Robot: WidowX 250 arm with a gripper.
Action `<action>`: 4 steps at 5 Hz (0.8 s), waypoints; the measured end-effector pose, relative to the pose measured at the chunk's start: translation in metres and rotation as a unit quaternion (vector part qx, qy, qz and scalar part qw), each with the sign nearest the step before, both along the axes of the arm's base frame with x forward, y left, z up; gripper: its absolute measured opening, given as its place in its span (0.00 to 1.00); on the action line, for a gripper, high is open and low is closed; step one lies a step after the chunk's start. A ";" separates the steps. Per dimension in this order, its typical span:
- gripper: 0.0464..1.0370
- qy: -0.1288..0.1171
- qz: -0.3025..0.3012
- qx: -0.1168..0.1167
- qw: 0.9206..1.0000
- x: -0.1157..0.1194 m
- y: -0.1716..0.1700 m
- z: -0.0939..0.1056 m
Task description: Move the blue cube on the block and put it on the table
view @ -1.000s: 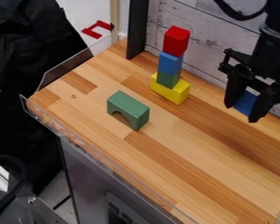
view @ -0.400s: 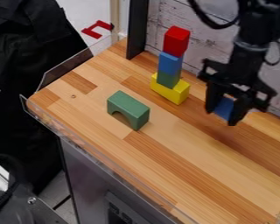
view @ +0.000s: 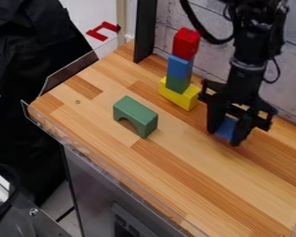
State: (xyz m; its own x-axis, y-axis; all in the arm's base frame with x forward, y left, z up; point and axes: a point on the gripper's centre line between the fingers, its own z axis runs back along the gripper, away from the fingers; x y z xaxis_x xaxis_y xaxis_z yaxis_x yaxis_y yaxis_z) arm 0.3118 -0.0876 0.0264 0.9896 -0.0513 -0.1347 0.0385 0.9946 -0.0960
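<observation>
The black gripper [view: 223, 138] hangs over the right part of the wooden table [view: 194, 185], shut on a blue cube [view: 225, 128] whose lower part shows between its fingers. I cannot tell whether the cube touches the tabletop. To the left of the gripper stands a stack: a yellow block [view: 179, 98] at the bottom, then a green block [view: 177, 84], a second blue cube [view: 179, 67] and a red block [view: 186, 43] on top. A green arch block [view: 135, 116] stands apart on the table, left of the gripper and in front of the stack.
A clear plastic guard [view: 70, 71] runs along the table's left and front edges. A black upright post [view: 145, 30] stands at the back corner, and a whitewashed plank wall [view: 200, 51] rises behind the stack and the arm.
My gripper has moved left and down in the view, toward the middle of the table, with the blue cube still in it. The stack and the green arch have not moved.
</observation>
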 end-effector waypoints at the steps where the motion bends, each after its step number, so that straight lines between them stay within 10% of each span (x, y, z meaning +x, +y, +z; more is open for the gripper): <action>1: 0.48 0.007 -0.015 0.009 1.000 -0.001 -0.001 -0.006; 4: 0.48 0.021 -0.025 0.014 0.999 0.001 -0.002 -0.012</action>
State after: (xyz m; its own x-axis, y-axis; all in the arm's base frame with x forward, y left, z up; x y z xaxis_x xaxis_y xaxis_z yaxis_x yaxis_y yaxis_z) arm 0.3125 -0.0897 0.0147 0.9792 -0.0970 -0.1782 0.0856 0.9938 -0.0704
